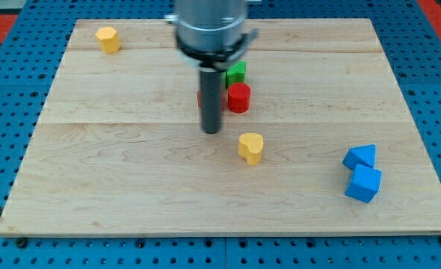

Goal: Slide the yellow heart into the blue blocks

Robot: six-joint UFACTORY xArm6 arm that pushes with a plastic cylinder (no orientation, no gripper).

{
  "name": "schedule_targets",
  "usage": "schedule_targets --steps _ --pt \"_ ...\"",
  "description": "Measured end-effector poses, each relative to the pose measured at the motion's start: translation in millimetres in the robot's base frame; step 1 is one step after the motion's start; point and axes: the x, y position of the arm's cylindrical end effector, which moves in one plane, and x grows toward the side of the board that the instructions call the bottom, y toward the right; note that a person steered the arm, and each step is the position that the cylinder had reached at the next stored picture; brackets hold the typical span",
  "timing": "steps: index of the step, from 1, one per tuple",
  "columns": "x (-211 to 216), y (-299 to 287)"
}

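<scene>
The yellow heart [251, 147] lies near the middle of the wooden board [131, 179]. My tip [211, 131] is just to its upper left, a short gap away, not touching it. Two blue blocks lie at the view's lower right: a blue triangle-like block [361, 156] and, touching it below, a blue cube [363, 184]. They are well to the right of the heart.
A red cylinder [238, 98] and a green block [237, 72] sit just right of the rod, above the heart; a sliver of another red block [199, 98] shows behind the rod. A yellow block [108, 39] lies at the top left corner.
</scene>
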Motion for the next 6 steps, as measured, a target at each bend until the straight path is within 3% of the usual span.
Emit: schedule_targets --steps 1,2,4,6 --pt "13.8 30.2" --pt "45.4 113.5" --pt "77.3 96.3" --pt "88.7 178.3"
